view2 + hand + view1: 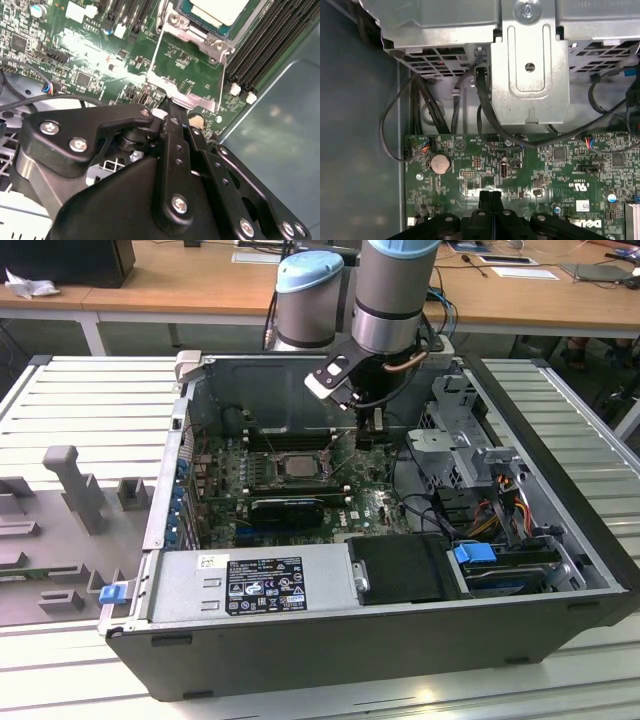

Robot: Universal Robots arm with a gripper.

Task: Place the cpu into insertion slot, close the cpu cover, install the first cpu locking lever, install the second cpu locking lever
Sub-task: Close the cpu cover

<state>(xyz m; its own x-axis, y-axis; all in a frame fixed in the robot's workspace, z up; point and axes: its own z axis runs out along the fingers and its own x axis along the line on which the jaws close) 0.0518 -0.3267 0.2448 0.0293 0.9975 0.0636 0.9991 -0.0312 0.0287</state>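
Gripper [169, 111] fingers are pressed together, holding nothing, with the tip at the cover [185, 96] edge farthest from the slot [196, 33]; we can't tell if it touches. Cpu [216, 9] sits in the slot, cover swung open off it. We judge cover-closing is in hand; it calls for pushing that edge over onto the slot.

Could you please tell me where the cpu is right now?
In the exterior view, the cpu sits in the insertion slot on the green motherboard, between black memory slots.
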